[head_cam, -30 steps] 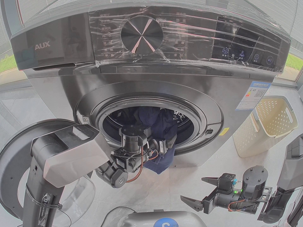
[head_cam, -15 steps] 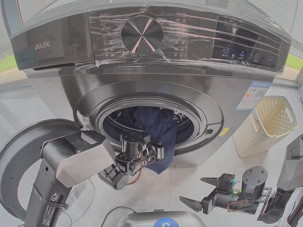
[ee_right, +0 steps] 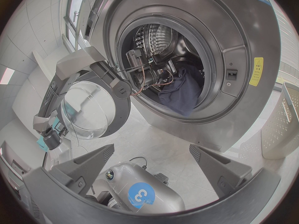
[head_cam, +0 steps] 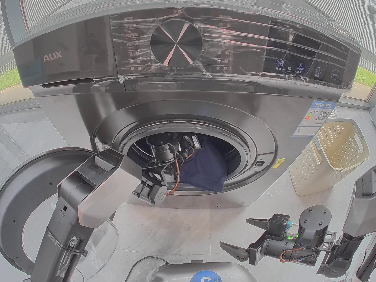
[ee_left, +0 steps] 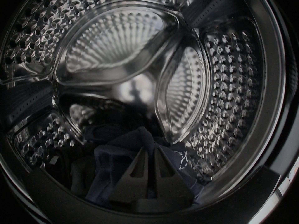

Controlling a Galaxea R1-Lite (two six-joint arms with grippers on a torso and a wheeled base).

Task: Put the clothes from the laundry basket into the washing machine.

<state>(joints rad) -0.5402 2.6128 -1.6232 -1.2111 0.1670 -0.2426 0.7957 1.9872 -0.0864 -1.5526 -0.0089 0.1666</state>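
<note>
Well, starting from the left, the round door (head_cam: 19, 200) of the washing machine (head_cam: 196, 94) is standing wide open. Just beside it, the left arm is reaching through the opening. The left gripper (ee_left: 150, 151) is sitting low inside the drum (ee_left: 118, 47), with its fingers pressed almost together. They seem to be pinching a fold of the dark blue garment (head_cam: 205, 171), although the dark cloth is making this hard to confirm.

The garment is lying mostly inside the machine, but its lower edge is hanging over the rim of the opening.

Further right, the right gripper (head_cam: 235, 233) is hovering low above the floor with its fingers spread wide, holding nothing. At the far right, the laundry basket (head_cam: 309, 173) is leaning beside the machine, and its visible inside is showing bare walls.

So I am judging the task as nearly finished: what is left is pushing the hanging edge inside and letting go.

The left wrist view is looking deep into the drum, where the cloth is heaping at the bottom. The head and right wrist views are giving instead the outside, with the edge over the rim.
</note>
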